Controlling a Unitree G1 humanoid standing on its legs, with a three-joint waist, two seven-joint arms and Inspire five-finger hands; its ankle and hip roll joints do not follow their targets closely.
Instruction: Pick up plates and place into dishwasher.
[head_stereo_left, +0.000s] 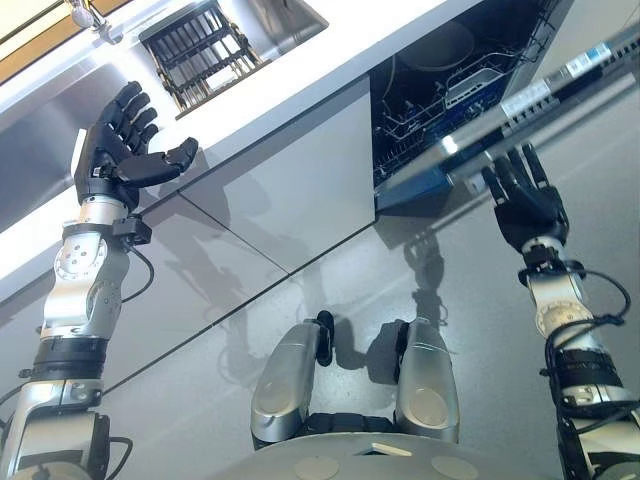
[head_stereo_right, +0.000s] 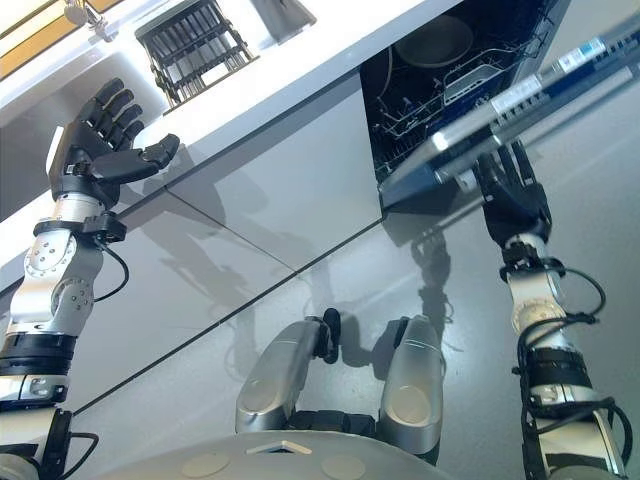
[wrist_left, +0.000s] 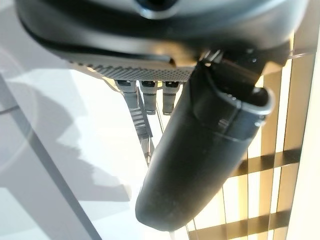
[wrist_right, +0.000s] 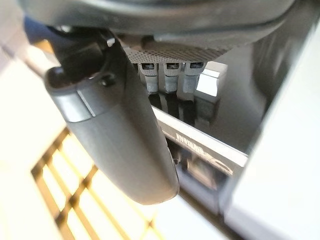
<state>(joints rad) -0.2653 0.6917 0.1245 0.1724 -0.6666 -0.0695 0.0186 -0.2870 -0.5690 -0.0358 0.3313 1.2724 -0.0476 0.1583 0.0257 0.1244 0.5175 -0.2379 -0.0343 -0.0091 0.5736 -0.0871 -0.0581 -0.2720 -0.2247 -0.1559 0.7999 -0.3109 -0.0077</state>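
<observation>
Two hands are up and neither holds anything. Your left hand (head_stereo_left: 118, 150) is raised by the edge of the white bench (head_stereo_left: 300, 75), fingers straight and spread, thumb standing out to the side. Your right hand (head_stereo_left: 522, 200) has its fingers straight and loosely fanned, their tips at or just under the edge of the open dishwasher door (head_stereo_left: 520, 115); you cannot tell from here whether they touch it.

No loose plate is clear to see on the bench. The dark rack (head_stereo_left: 200, 45) set in the bench past the left hand has ribs or slots, but whether it holds plates is too hard to make out. Inside the dishwasher (head_stereo_left: 450, 70), one round plate-like shape (head_stereo_right: 435, 40) sits at the back above the wire basket (head_stereo_left: 420, 125).

The nearest risk, as I judge it, is the right hand: raise it without looking and the fingers catch under the door edge, jolting the door or jamming the fingers. Draw it back clear first. The second is the left hand: reach for the rack with the thumb this wide and it may strike the bench edge. Confirm where a plate actually lies before you commit either arm.
</observation>
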